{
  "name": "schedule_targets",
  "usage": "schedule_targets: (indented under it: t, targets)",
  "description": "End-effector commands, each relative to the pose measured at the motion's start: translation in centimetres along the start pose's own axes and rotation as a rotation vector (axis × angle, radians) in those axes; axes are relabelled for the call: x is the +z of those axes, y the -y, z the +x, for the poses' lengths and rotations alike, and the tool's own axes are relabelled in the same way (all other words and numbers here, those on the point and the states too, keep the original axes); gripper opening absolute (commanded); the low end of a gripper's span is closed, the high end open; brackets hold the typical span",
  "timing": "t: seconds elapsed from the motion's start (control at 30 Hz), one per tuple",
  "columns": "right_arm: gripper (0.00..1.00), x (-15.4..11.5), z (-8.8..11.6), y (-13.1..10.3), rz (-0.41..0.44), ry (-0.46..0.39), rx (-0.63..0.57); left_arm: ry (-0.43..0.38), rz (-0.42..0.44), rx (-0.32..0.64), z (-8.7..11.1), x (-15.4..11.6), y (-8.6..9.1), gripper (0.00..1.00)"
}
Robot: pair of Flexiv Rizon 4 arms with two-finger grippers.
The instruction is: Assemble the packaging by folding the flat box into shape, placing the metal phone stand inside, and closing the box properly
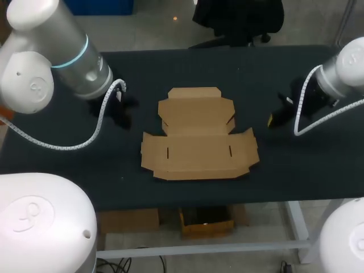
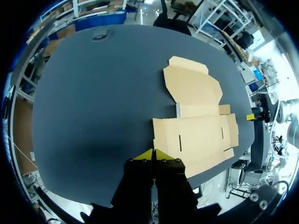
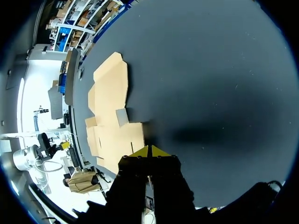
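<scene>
Two grippers, one box, says the first observer; the flat box lies unfolded in the middle of the table, its long axis running left to right, its lid panel on the far side.

And the robot's hands? asks the second.

The left gripper has its yellow tips pressed together on nothing; the right gripper is likewise closed and empty; each hangs just off one short end of the box, the left arm to its left, the right arm to its right.

Which is nearer?

Neither by much, judging from above; the box lies inward from both, so either would reach toward the centre, and raising the side walls probably wants both.

And the phone stand?

Not clearly seen; a small grey patch sits at the box's left notch, too small to tell.
</scene>
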State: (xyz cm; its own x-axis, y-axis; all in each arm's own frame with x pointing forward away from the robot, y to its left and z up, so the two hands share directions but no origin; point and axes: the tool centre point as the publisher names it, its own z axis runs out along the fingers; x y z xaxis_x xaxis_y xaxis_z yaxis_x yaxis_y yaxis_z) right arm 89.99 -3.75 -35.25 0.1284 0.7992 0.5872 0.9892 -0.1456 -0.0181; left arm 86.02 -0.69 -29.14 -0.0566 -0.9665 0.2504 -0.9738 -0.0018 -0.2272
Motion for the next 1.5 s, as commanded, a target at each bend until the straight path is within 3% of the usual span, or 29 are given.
schedule_targets:
  t: [0.03,0.73,0.9,1.5]
  targets:
    - [0.0,-0.6,-0.3,1.6,-0.016,0.002,0.001,0.008,0.027,-0.004,-0.1,-1.0,-1.9,0.0]
    - [0.0,-0.9,-2.0,6.1,-0.036,-0.02,0.002,-0.006,0.035,-0.05,-0.8,-1.7,-7.5,0.0]
    - [0.0,-0.7,-2.9,6.6,-0.032,-0.053,0.037,-0.007,0.022,-0.063,-1.1,-1.8,-8.0,0.0]
    - [0.0,-0.7,-2.9,6.6,-0.032,-0.053,0.037,-0.007,0.022,-0.063,-1.1,-1.8,-8.0,0.0]
